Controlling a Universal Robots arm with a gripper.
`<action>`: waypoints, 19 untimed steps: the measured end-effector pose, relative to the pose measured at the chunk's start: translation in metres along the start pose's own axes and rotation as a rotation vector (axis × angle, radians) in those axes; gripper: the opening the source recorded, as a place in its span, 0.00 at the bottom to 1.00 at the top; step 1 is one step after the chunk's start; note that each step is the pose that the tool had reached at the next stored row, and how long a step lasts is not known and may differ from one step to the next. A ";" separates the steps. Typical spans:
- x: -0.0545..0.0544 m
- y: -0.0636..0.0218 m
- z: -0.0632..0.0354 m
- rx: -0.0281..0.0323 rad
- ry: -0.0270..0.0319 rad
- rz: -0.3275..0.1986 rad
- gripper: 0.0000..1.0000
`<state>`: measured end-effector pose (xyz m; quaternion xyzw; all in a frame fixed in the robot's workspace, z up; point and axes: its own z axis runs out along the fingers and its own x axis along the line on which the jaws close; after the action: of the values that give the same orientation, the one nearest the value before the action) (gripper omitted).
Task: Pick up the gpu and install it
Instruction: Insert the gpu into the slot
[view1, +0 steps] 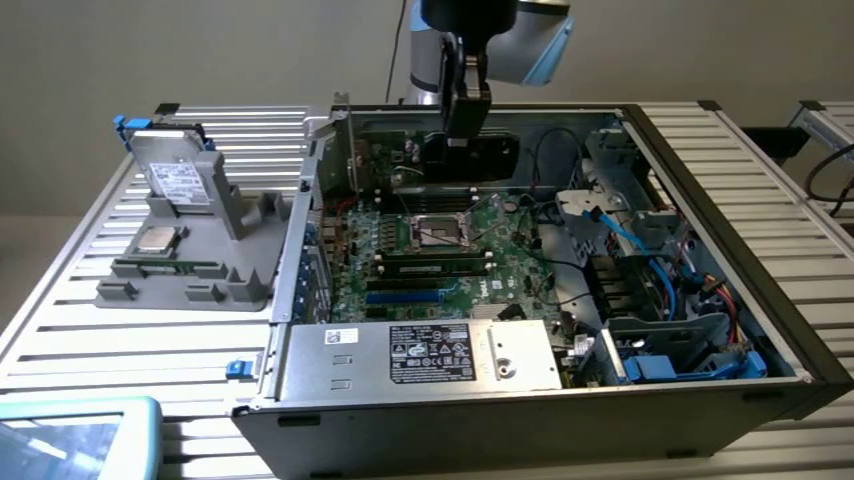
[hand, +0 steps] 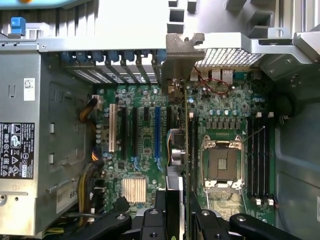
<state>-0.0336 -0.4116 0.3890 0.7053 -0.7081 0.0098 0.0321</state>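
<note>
Gpu (hand: 188, 135) is clenched edge-on by pincer (hand: 175, 197); motherboard (hand: 145, 150) seen beneath pincer, free room on both card sides.

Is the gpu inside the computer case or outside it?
Inside. The gripper holds the gpu upright on its edge over the motherboard within the computer case. Whether it sits fully in a slot, I cannot tell.

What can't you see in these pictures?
- Slot under the gpu: wrist view, the card's own edge covers it.
- Top of the arm: exterior view, cut off by the upper edge.
- Words on the label: exterior view, too small.
- Teal-rimmed screen: exterior view, cut off at the corner.
</note>
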 end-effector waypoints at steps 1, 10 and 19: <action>0.000 0.0004 0.0019 0.0000 0.0000 0.000 0.27; 0.004 0.0051 0.0119 0.0001 0.0009 0.000 0.27; 0.008 0.0067 0.0207 -0.0011 0.0122 0.001 0.27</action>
<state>-0.0410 -0.4206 0.3690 0.7048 -0.7083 0.0137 0.0368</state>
